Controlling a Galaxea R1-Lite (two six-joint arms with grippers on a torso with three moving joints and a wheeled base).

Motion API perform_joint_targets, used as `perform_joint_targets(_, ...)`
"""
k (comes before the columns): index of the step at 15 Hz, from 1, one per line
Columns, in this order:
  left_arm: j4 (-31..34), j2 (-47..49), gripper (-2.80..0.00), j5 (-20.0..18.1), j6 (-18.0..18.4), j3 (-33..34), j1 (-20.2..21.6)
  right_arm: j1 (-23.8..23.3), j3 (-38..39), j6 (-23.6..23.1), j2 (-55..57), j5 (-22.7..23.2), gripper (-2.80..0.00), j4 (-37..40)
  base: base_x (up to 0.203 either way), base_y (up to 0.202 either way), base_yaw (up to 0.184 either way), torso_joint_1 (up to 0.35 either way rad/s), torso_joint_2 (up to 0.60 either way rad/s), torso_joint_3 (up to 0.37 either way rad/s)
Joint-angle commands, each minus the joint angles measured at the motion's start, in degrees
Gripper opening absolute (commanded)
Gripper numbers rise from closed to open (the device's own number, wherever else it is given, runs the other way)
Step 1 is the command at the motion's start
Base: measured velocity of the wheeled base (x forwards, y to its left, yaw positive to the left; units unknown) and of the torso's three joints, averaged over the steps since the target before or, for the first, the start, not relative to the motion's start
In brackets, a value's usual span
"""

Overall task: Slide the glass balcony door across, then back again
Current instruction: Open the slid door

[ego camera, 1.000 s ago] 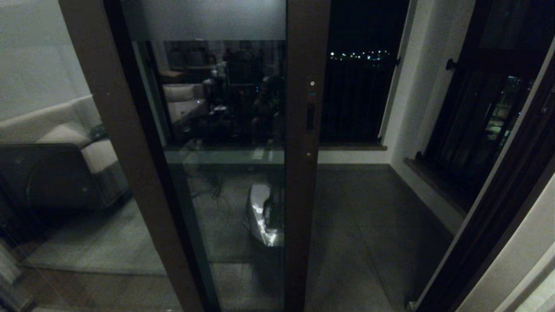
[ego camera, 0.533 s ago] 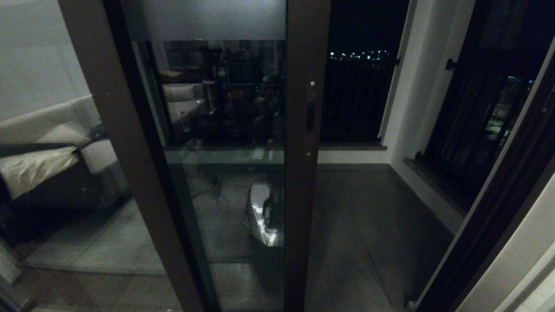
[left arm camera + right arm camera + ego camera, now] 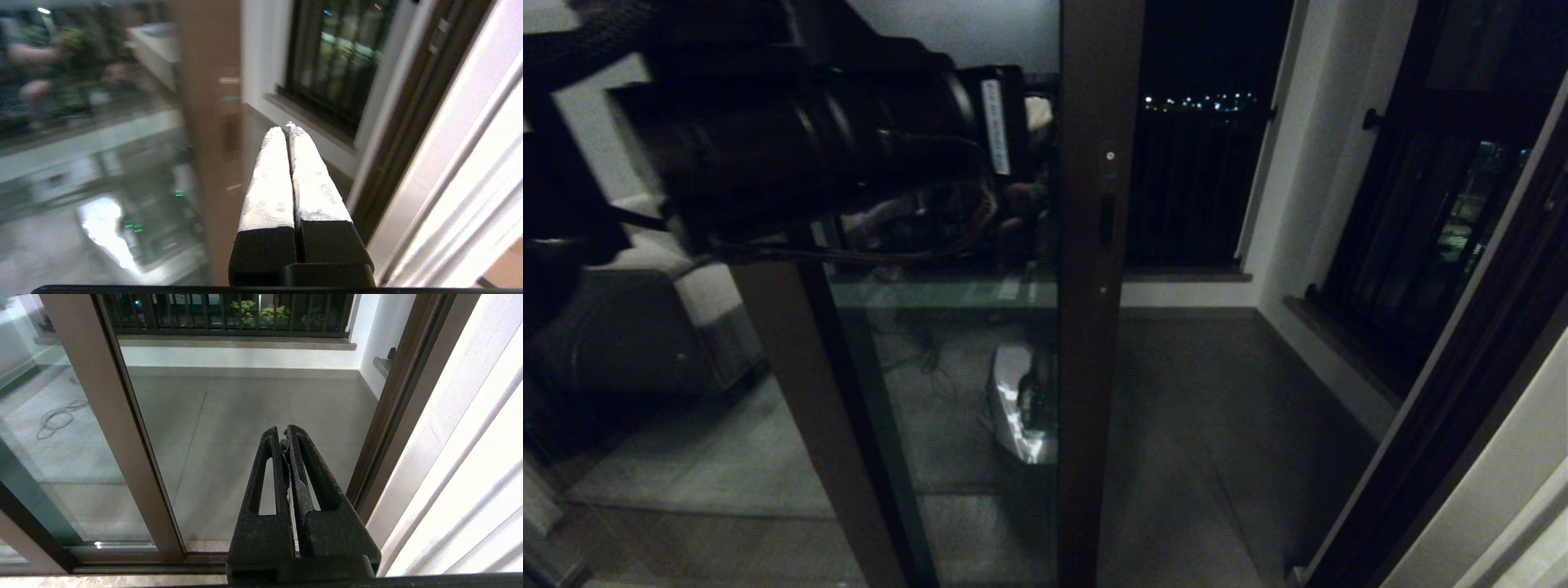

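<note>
Standing upright in its floor track, the glass balcony door (image 3: pixel 980 343) fills the middle of the doorway, its dark brown stile (image 3: pixel 1094 327) edging the open gap onto the balcony. I judge it heavy and stiff: a tall pane in a metal frame that rolls sideways rather than lifts, smooth and slippery on the glass, and not something to knock hard. The place to take it is the slim black recessed handle (image 3: pixel 1107 219) set in that stile, or the stile's bare edge just beside it.

The left gripper (image 3: pixel 289 130) is raised near the stile, jaws pressed together and holding nothing; its bulky arm (image 3: pixel 792 139) crosses the upper glass. The right gripper (image 3: pixel 285 437) hangs low by the door's bottom rail, jaws together, idle.

Beyond the stile lies grey tiled balcony floor (image 3: pixel 1201 408), a black-barred window (image 3: pixel 1196 188) and white wall. It is night, and the glass mirrors a sofa (image 3: pixel 678 278).
</note>
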Motion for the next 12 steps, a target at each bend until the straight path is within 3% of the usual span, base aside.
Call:
perform_joint_targets(1,-0.75,11.89,-2.8,1.78,-0.15,-6.19,-2.92,0.01,0.0,-0.03,0.11,0.05,-2.8,0.0,0.0,0.0,0.0,0.0,0.0,0.0)
perform_joint_targets(5,-5.3,21.92,-2.8,4.09,-0.51,-15.67,-5.47,0.01,0.0,-0.04,0.11,0.05,-2.8,0.0,0.0,0.0,0.0,0.0,0.0,0.0)
perform_joint_targets(8,-5.72,27.35,-2.8,4.54,-0.63,-22.83,-6.82,0.01,0.0,-0.07,0.14,0.05,-2.8,0.0,0.0,0.0,0.0,0.0,0.0,0.0)
perform_joint_targets(12,-5.56,33.58,-2.8,8.64,-0.23,-28.18,-8.0,0.01,0.0,-0.12,0.11,0.05,-2.8,0.0,0.0,0.0,0.0,0.0,0.0,0.0)
